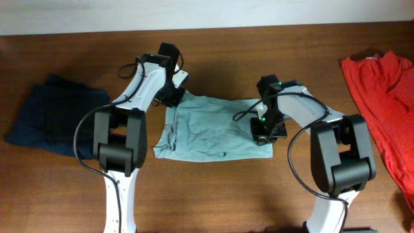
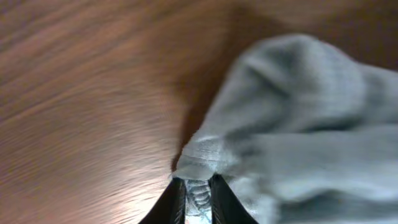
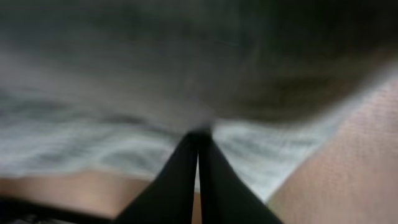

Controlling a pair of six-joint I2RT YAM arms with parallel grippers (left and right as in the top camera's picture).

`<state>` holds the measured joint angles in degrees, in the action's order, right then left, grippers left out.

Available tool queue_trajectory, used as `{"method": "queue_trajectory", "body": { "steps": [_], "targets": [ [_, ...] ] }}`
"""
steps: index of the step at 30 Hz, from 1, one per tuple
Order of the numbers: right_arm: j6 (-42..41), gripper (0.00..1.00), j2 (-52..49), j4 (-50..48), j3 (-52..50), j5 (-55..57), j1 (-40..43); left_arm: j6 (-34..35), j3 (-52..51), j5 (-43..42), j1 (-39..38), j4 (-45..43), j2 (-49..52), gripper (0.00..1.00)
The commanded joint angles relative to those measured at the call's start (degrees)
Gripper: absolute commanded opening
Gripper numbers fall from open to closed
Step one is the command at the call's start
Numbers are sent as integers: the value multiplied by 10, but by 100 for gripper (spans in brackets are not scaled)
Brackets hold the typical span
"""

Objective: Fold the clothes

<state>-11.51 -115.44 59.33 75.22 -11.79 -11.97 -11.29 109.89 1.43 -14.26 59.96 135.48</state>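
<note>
A pale grey-green garment [image 1: 207,129] lies spread and wrinkled on the middle of the wooden table [image 1: 213,194]. My left gripper [image 1: 173,96] is at its far left corner. In the left wrist view the left gripper's jaws [image 2: 197,183] are slightly open at the ribbed hem of the garment [image 2: 298,124]. My right gripper [image 1: 262,134] is at the garment's right edge. In the right wrist view the right gripper's jaws [image 3: 199,134] are closed, with their tips at the blurred edge of the cloth [image 3: 124,93].
A folded dark blue garment [image 1: 55,113] lies at the left of the table. A red garment [image 1: 385,97] lies crumpled at the right edge. Bare wood runs along the far and near sides.
</note>
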Motion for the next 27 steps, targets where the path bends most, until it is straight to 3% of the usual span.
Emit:
{"method": "queue_trajectory", "body": {
  "steps": [1, 6, 11, 14, 17, 19, 27],
  "targets": [
    [-13, 7, 3, 0, -26, 59, 5, 49, 0, 75, 20, 3, 20, 14],
    [-24, 6, 3, 13, -34, 79, 5, 60, 37, 73, 32, 46, 17, 10],
    [40, 6, 18, 20, -20, -6, 5, 70, 133, 54, 35, 134, -5, 11],
    [62, 10, 53, 16, -7, -59, 5, 70, 189, 12, 35, 186, -29, 28],
    [62, 22, 92, 12, 6, -65, 5, 70, 225, -39, 34, 219, -53, 47],
    [62, 33, 111, 12, 16, -65, 5, 70, 232, -72, 34, 231, -65, 54],
    [61, 44, 119, -33, 35, -64, 5, 70, 176, -168, 26, 291, -67, 48]
  ]
}}
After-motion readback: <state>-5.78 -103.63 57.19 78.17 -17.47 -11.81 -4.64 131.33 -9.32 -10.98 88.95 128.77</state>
